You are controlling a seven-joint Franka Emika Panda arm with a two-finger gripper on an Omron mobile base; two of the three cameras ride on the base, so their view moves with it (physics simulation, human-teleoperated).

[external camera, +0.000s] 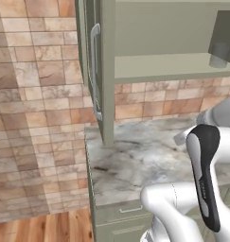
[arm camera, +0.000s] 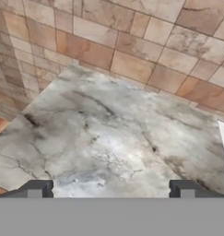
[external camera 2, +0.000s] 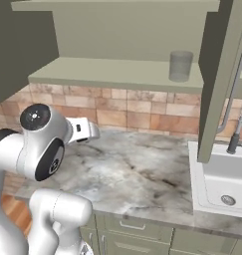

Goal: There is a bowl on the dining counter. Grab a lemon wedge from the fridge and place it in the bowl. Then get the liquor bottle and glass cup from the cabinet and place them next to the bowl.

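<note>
The pale green cabinet (external camera 2: pixel 112 72) stands open above a marble worktop. On its lower shelf the clear greyish glass cup (external camera 2: pixel 181 65) stands upright near the right end, and it is seen again at the right edge (external camera: pixel 221 55). My gripper (arm camera: pixel 111 190) is open, its two dark fingertips (arm camera: pixel 36 188) far apart with nothing between them. It hangs above the marble worktop (arm camera: pixel 109 133), well below the shelf and to the left of the cup. The liquor bottle, bowl, lemon wedge, fridge and dining counter are out of view.
One open cabinet door (external camera 2: pixel 219 74) hangs over the worktop's right side, another (external camera: pixel 93 71) at its left end. A white sink (external camera 2: pixel 222 182) with a faucet (external camera 2: pixel 236 137) lies to the right. A tiled wall (external camera: pixel 36 118) backs the worktop, above drawers (external camera 2: pixel 135 229).
</note>
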